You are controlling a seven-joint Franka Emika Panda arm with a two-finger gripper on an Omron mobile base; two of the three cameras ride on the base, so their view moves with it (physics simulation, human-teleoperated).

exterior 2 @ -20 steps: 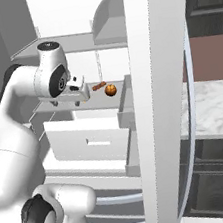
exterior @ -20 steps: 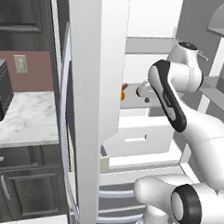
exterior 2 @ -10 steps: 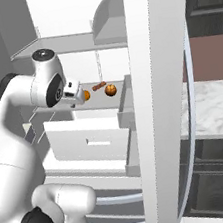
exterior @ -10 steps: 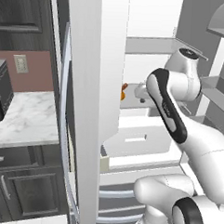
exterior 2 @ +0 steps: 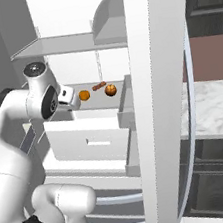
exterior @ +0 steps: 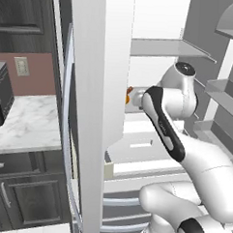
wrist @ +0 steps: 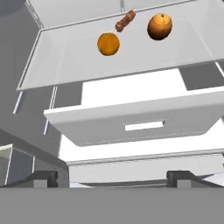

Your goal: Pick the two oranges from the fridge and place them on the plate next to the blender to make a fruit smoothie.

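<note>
Inside the open fridge (exterior 2: 152, 102), above the white drawer (wrist: 135, 124), the grey shelf (wrist: 65, 57) carries both oranges, and the claw (wrist: 113, 177) sits just short of the drawer front with its tips spread apart and nothing between them. The nearer orange (wrist: 108, 44) lies straight ahead past the drawer, the darker orange (wrist: 159, 26) further back and to its side, a small brown item (wrist: 124, 21) between them
</note>
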